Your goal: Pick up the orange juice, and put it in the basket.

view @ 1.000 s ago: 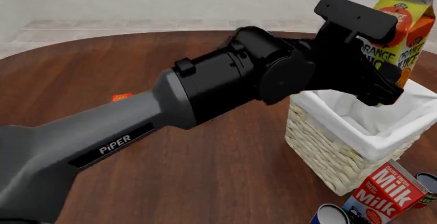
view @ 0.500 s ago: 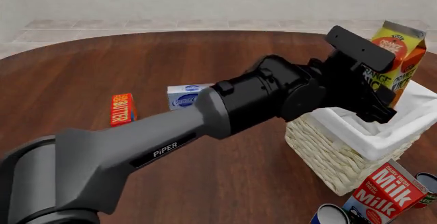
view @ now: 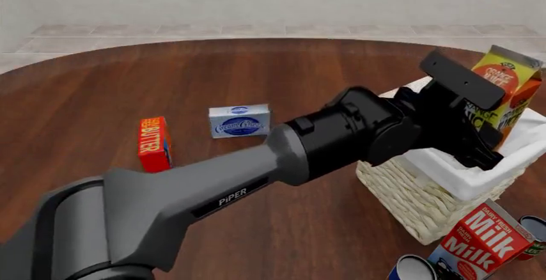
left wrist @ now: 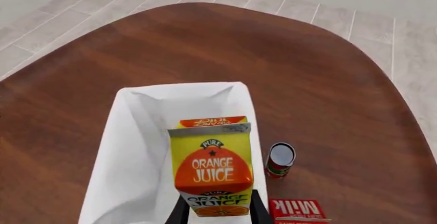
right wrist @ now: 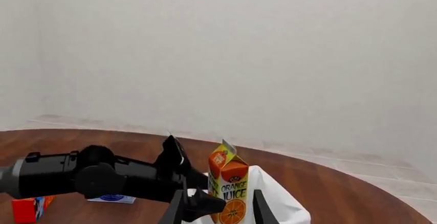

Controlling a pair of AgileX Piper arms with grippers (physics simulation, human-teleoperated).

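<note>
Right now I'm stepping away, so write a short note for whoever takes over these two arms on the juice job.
Left gripper: shut on the orange juice, holding it upright above the basket.
Right gripper: raised, holding nothing; its jaws look apart.
Done: juice picked up and carried over the basket's white lining.
Left: lower the carton in, open the jaws, pull the left arm back. Probably watch the milk carton and cans beside the basket.
</note>
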